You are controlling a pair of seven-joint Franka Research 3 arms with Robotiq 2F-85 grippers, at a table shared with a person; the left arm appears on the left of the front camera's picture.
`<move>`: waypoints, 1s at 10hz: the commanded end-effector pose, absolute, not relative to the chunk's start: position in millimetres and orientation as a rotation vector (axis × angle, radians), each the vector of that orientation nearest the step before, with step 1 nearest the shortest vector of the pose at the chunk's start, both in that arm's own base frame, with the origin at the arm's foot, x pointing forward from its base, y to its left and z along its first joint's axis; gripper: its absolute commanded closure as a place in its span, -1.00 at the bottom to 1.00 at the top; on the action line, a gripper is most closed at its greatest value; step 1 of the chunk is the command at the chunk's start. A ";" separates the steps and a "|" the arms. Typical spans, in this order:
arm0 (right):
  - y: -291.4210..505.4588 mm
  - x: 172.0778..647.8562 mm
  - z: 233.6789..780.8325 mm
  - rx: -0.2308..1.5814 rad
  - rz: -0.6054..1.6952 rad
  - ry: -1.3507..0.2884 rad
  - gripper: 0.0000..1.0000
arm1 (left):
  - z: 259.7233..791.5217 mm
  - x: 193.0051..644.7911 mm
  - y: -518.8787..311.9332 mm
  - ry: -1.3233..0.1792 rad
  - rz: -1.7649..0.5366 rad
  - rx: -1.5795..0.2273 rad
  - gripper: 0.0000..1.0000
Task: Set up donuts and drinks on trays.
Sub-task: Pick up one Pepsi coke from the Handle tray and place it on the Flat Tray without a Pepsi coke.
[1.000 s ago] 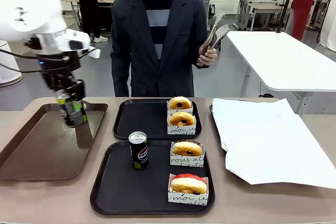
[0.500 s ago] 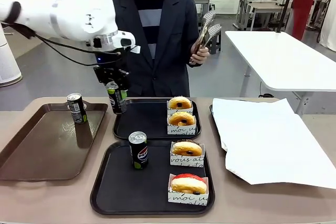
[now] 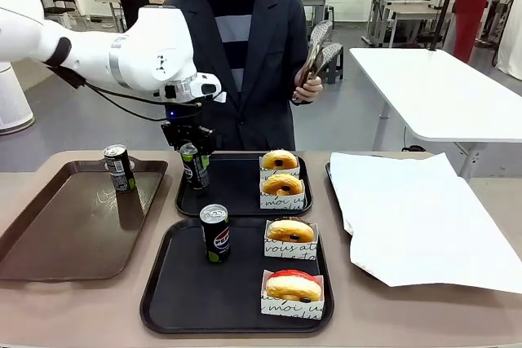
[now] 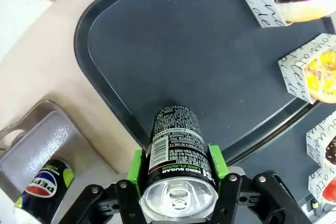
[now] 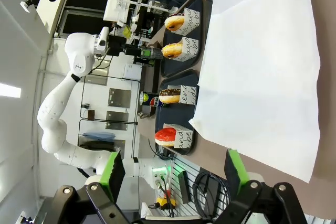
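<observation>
Left gripper (image 3: 194,160) is clamped on a black soda can (image 3: 194,166), green pads pressing both sides of the upright can; in the left wrist view the silver top and pull tab face the lens between the pads (image 4: 135,167). The can hangs over the left edge of the far black tray (image 3: 231,199), centre of the front view. Right gripper (image 5: 175,174) stands wide apart with nothing between its pads, off to the side of the white paper sheet (image 5: 262,77). Versus half a second ago, the left arm has carried the can rightward and lower, from beside the brown tray (image 3: 49,234) to above the far tray's rim. A second can (image 3: 119,168) stands on the brown tray, a third (image 3: 215,233) on the near black tray (image 3: 171,299). Trays are smooth moulded plastic with rounded corners; the donuts (image 3: 282,184) sit in printed white paper sleeves.
</observation>
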State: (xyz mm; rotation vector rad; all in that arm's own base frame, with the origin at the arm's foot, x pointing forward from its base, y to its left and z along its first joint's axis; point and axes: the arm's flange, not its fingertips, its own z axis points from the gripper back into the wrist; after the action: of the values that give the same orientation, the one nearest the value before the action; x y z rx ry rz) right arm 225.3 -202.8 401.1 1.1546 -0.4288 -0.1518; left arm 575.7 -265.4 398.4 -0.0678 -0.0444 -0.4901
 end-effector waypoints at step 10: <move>-203.0 227.1 400.1 1.169 -0.141 -0.453 -1.00 | 393.8 572.1 -266.1 -0.047 -0.496 -0.033 -0.82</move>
State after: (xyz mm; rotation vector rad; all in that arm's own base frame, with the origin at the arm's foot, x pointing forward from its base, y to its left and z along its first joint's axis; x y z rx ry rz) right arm 225.3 -202.8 401.1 1.1546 -0.4288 -0.1519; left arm 575.8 -269.5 386.0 -0.0370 -0.0359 -0.5176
